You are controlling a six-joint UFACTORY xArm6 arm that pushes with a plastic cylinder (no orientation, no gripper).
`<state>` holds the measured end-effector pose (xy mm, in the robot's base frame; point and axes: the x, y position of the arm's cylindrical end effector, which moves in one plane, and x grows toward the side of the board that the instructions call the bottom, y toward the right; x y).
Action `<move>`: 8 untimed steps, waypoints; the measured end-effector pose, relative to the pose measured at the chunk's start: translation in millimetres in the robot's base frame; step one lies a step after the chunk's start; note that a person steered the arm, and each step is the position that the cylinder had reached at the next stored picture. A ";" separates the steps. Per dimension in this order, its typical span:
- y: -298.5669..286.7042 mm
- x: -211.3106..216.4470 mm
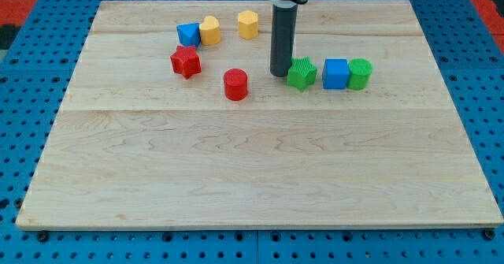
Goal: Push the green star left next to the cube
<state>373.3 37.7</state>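
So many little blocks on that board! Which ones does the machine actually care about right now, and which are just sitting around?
In the job:
- green star, just right of my tip
- blue cube, right beside the star
- my tip

Just lying about:
- green cylinder
- red cylinder
- red star
- small blue block
- two yellow blocks

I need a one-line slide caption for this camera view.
My tip touches the green star on its left; blue cube sits just right.

My tip (279, 75) down, rod upright.
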 end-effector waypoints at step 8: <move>-6.3 7.8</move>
<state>381.1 31.5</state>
